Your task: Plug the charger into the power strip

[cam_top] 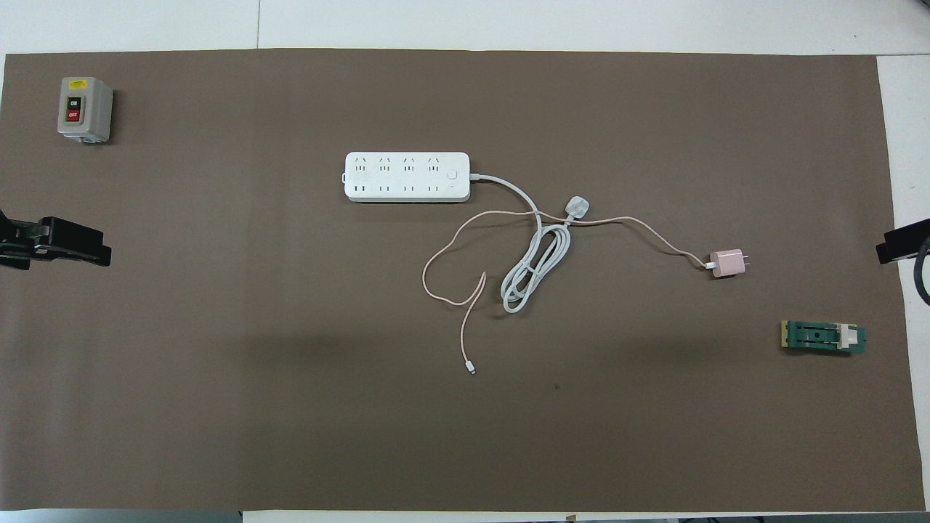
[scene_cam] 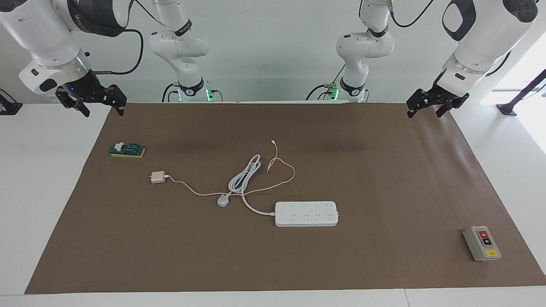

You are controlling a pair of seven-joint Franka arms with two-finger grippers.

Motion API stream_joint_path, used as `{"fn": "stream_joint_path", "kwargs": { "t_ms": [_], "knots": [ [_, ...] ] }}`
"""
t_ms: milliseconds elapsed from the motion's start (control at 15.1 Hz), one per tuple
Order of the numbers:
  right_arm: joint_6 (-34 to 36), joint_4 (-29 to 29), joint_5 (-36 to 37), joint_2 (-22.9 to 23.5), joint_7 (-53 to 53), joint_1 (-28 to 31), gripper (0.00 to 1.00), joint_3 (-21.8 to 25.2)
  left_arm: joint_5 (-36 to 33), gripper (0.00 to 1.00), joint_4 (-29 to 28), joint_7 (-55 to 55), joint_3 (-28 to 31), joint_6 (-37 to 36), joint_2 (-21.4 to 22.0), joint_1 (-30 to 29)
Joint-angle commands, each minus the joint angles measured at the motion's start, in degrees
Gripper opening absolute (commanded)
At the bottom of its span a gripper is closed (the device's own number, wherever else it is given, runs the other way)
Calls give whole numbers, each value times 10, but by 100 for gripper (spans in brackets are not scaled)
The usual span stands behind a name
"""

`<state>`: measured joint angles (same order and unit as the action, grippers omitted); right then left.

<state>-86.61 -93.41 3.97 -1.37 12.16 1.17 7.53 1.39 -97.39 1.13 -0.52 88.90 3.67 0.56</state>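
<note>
The charger (scene_cam: pixel 158 177) (cam_top: pixel 727 263) is a small pale pink cube lying on the brown mat toward the right arm's end. Its thin pink cable (scene_cam: pixel 281 164) (cam_top: pixel 443 254) crosses the strip's cord and loops at mid-table. The power strip (scene_cam: pixel 306 213) (cam_top: pixel 407 176) lies flat, sockets up, farther from the robots than the charger. My right gripper (scene_cam: pixel 104 113) (cam_top: pixel 897 247) hangs open and empty over the mat's edge at its own end. My left gripper (scene_cam: pixel 424 114) (cam_top: pixel 73 250) hangs open and empty over the mat's edge at its end. Both arms wait.
The strip's thick white cord (scene_cam: pixel 245 177) (cam_top: pixel 534 272) lies coiled beside it, ending in a white three-pin plug (scene_cam: pixel 223 200) (cam_top: pixel 577 207). A grey switch box (scene_cam: pixel 482 243) (cam_top: pixel 84 110) stands at the left arm's end. A green block (scene_cam: pixel 127 150) (cam_top: pixel 823 337) lies near the charger.
</note>
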Motion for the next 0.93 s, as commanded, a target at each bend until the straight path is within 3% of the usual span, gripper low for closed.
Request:
{"fn": "stream_joint_path", "kwargs": {
  "t_ms": [0, 663, 862],
  "knots": [
    [12, 14, 11, 8, 15, 7, 100, -3, -8, 100, -24, -2, 2, 15, 20, 2],
    [10, 7, 9, -2, 6, 22, 100, 0, -8, 100, -24, -2, 2, 16, 19, 2],
    [11, -19, -5, -11, -68, 29, 100, 0, -9, 100, -24, -2, 2, 16, 19, 2]
  ]
}}
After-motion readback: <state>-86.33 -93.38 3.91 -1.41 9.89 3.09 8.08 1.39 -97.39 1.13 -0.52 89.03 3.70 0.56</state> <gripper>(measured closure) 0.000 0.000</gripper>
